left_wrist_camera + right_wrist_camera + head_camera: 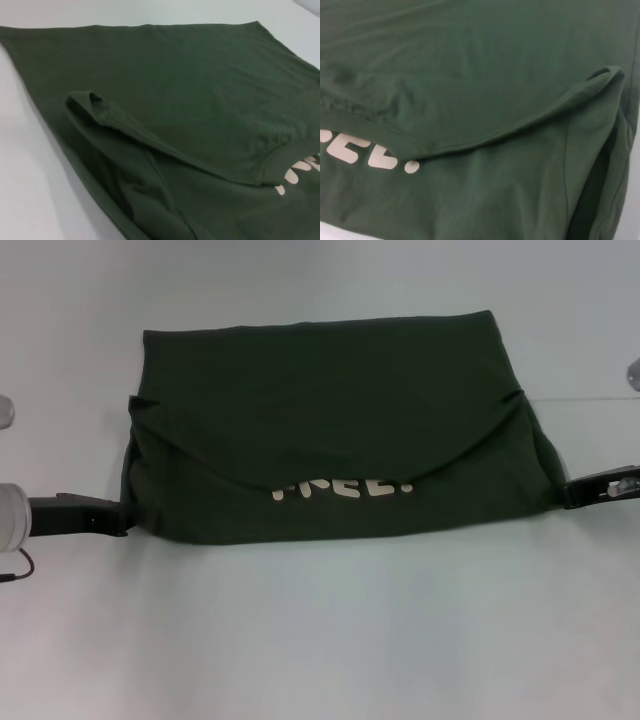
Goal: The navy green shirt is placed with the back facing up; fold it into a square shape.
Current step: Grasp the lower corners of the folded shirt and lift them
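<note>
We had the navy green shirt (pixel 330 410) lying flat across the middle of the pale table (pixel 320 640), already doubled over on itself, its curved hem (pixel 330 472) drooping across the cream lettering (pixel 345 487) so only the tops of the letters peeked out. Our left gripper (pixel 112 517) sat low at the shirt's near left corner, our right gripper (pixel 570 493) at the near right corner, both right at the cloth's edge; whether either claw was clamped on fabric or standing apart, we could not tell. Up close, the left wrist view showed a tucked fold bunching into a small loop (pixel 87 102), and the right wrist view showed its twin (pixel 605 75). We judged this thing light, limp and soft, cotton that would sag and drag rather than hold a line, with no stiffness to lean on. The layered side edges near those corners looked the best purchase to us, pinching through all the plies so none slid loose
</note>
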Controlling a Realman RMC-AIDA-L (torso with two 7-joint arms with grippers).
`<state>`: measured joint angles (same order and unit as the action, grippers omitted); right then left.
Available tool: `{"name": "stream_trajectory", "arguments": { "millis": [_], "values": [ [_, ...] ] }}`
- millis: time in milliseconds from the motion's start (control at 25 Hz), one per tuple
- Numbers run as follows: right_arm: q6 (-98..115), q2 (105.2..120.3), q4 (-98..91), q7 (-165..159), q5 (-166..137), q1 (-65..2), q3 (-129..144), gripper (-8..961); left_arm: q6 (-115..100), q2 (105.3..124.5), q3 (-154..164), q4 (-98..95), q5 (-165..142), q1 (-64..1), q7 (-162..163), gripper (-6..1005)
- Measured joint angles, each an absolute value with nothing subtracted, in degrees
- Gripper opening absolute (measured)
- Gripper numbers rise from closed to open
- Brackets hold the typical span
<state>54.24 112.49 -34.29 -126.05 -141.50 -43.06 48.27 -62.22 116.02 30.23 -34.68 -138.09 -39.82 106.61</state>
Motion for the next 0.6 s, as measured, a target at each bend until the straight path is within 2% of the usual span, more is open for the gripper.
{"name": "stream_trajectory", "arguments": {
  "millis": [600],
  "values": [
    [70.77,112.12,-44.51,-124.56,-141.00,-36.46,44.18,34,-78.49,114.08,26.10,-39.55,-146.54,-40.18,112.88,0]
  ]
}}
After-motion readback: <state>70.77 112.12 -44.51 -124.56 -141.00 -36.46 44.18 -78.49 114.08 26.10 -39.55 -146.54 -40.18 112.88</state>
